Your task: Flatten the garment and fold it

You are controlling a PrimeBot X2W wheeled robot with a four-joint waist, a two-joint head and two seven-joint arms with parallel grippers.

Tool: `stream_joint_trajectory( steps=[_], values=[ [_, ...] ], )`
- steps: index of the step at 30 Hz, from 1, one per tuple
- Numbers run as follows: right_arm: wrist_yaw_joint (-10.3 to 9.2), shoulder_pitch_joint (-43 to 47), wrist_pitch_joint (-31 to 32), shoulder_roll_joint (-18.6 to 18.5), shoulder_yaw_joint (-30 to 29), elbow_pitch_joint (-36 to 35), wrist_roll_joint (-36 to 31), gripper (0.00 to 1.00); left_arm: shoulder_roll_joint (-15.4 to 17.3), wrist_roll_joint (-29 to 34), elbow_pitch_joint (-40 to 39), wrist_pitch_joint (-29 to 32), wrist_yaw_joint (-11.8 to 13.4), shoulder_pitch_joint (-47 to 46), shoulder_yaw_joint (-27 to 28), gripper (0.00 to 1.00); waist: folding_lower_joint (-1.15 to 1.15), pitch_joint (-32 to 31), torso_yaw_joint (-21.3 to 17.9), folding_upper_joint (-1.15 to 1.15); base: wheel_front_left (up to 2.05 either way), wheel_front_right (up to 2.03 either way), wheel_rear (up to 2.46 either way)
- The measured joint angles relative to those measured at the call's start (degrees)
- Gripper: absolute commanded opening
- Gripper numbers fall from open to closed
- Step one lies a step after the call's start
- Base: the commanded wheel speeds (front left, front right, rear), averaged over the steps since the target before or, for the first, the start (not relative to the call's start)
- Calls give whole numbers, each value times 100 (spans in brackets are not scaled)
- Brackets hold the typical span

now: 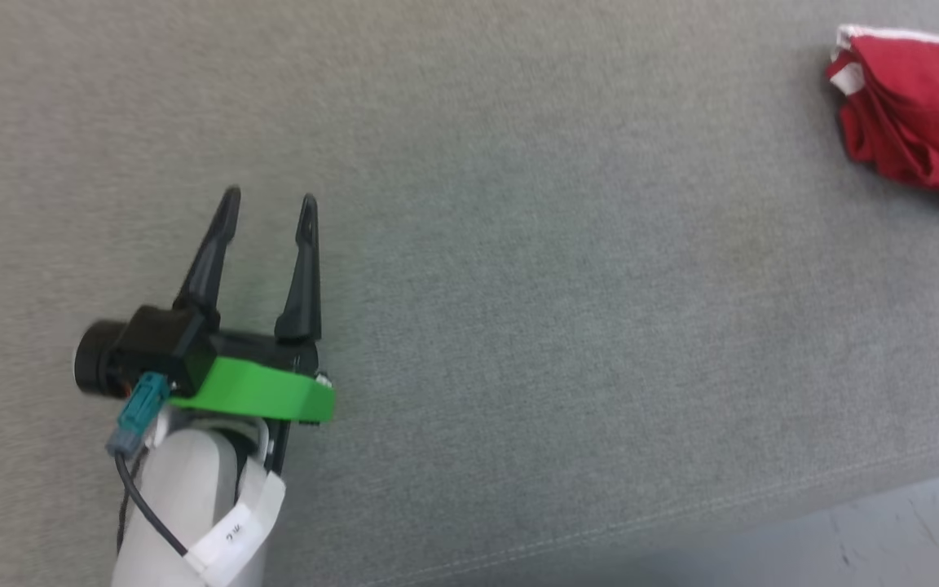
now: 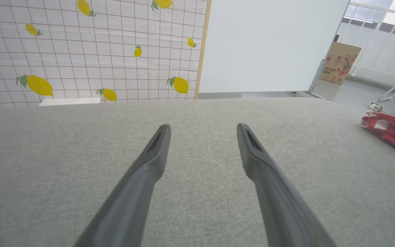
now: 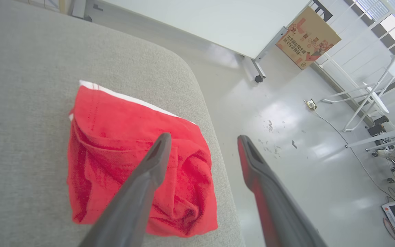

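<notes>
At far right of the grey fabric surface [image 1: 518,326]: garment [image 1: 918,122], red, crumpled in a heap, white band along 1 edge. Right wrist view puts it by the surface's rounded corner, pale floor [image 3: 286,137] beyond.

Right claw [image 3: 204,136]: 2 fingers spread, nothing between them. 1 finger crosses in front of the red fabric; contact cannot be told.

Left claw [image 1: 269,196]: spread, empty, over bare surface at lower left of head view, well apart from the garment. Its wrist view shows the garment [image 2: 394,132] at the right edge and a lemon-print wall [image 2: 81,51] behind.
</notes>
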Motion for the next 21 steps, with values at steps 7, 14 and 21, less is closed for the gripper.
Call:
stream_joint_trajectory(
  steps=[7,14,21],
  values=[
    [-1,822,-943,420,179,-684,1270,100,-143,-193,216,0,136,339,57,100,-1,-619,319,0,0,0,0],
    [-1,2109,-1352,753,305,-2052,2135,100,-177,-290,406,0,248,617,25,100,-1,-1198,773,0,0,0,0],
    [-1,3353,-1418,1340,387,-3141,2263,100,-182,-441,571,0,302,865,-38,100,-1,-1693,1224,0,0,0,0]
  ],
)
